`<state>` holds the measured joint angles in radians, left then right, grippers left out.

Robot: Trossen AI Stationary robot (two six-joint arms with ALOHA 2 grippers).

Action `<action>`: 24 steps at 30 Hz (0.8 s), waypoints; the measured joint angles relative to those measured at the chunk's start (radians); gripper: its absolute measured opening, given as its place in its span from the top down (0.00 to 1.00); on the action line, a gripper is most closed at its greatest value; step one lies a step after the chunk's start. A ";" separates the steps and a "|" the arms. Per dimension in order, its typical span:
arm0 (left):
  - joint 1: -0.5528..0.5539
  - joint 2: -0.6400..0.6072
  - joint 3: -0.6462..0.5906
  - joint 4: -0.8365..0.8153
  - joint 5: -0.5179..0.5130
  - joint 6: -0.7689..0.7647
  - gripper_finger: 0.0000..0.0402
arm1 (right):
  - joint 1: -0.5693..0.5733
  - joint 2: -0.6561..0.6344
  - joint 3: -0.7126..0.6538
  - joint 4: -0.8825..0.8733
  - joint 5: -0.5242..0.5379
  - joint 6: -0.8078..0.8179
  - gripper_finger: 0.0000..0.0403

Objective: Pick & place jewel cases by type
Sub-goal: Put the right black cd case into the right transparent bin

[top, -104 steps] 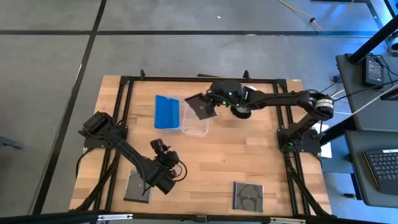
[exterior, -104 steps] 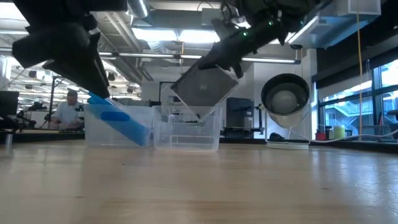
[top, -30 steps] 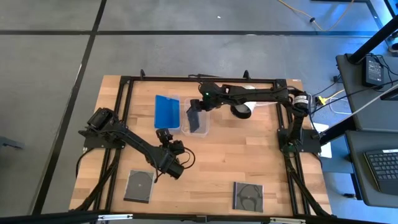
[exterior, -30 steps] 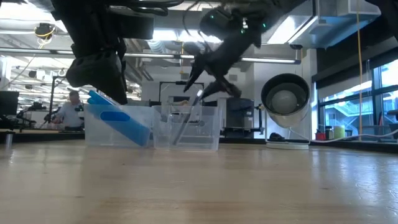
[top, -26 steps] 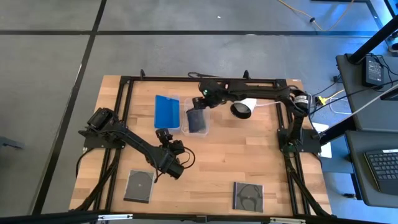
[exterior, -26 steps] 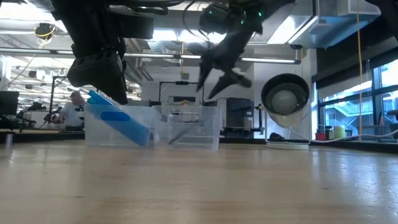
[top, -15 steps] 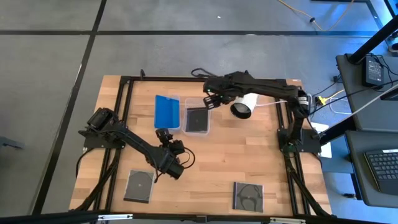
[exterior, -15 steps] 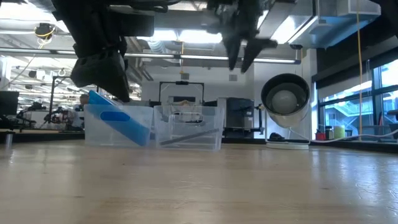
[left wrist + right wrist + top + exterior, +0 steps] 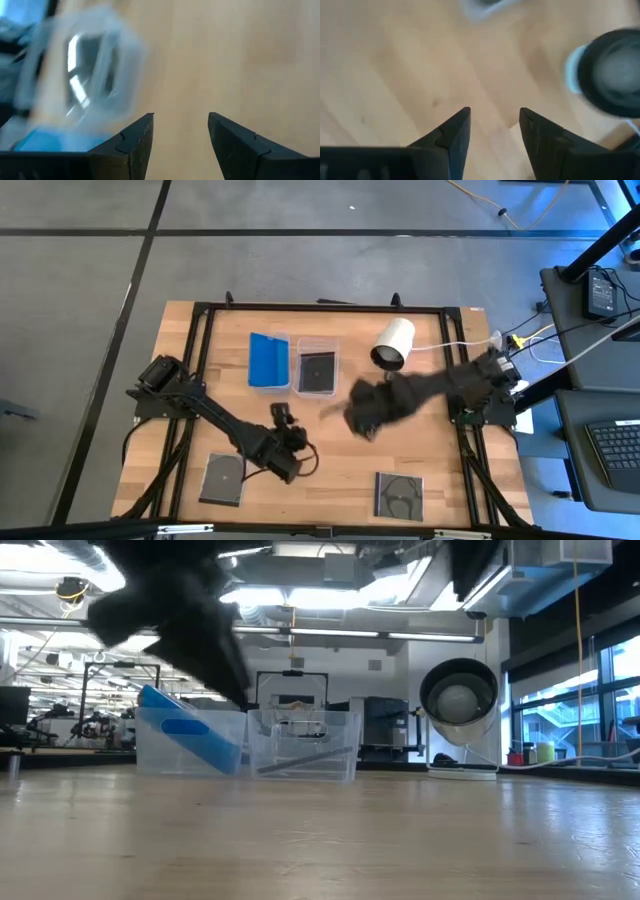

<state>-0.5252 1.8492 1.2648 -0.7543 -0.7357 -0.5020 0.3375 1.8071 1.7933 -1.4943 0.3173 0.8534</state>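
— Right gripper: state and position?

— Jaws apart, nothing between them. It hangs over mid-table, between the tubs and the near-right dark case. Left gripper is also parted and empty, just right of the near-left dark case.

— Hazards from here?

— Judged, not observed: both loose cases lie flat on the wood, so the fingers must get under or across a thin edge. A shallow approach could skid a case along the table or off its near edge. A corner pinch could let the case swing and drop. The near-left case also lies beside the left arm's cabling, which could snag or nudge it. At the far end, a case released tilted could jam against a tub wall or land in the wrong tub. The cylinder stands just right of the tubs and could be knocked by a wide swing.

— Condition of the cases?

— Both loose ones are dark, square and flat, with a disc outline showing. A third dark case lies tilted in the right tub. Blue cases sit in the left tub, leaning by the low view. How many are there, I cannot tell.

— Sorting so far?

— Consistent: blue left, dark right, with two dark cases outstanding.
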 joint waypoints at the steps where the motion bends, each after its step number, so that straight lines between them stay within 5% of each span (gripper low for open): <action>1: 0.003 0.000 0.000 0.058 0.016 0.047 0.54 | 0.038 -0.003 -0.032 0.018 0.000 0.006 0.57; 9: 0.011 0.007 0.000 0.392 0.112 0.264 0.54 | 0.297 -0.004 -0.303 0.299 -0.082 0.001 0.57; 15: 0.027 0.060 0.001 0.514 0.145 0.376 0.54 | 0.434 -0.004 -0.424 0.341 -0.077 0.040 0.59; 21: 0.102 0.166 0.000 0.651 0.439 0.504 0.54 | 0.475 -0.007 -0.545 0.528 -0.057 0.046 0.63; 24: 0.145 0.185 0.000 0.667 0.500 0.506 0.54 | 0.471 -0.028 -0.611 0.633 -0.063 0.012 0.65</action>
<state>-0.3802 2.0342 1.2644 -0.0875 -0.2357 0.0044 0.8080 1.7788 1.1823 -0.8610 0.2542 0.8654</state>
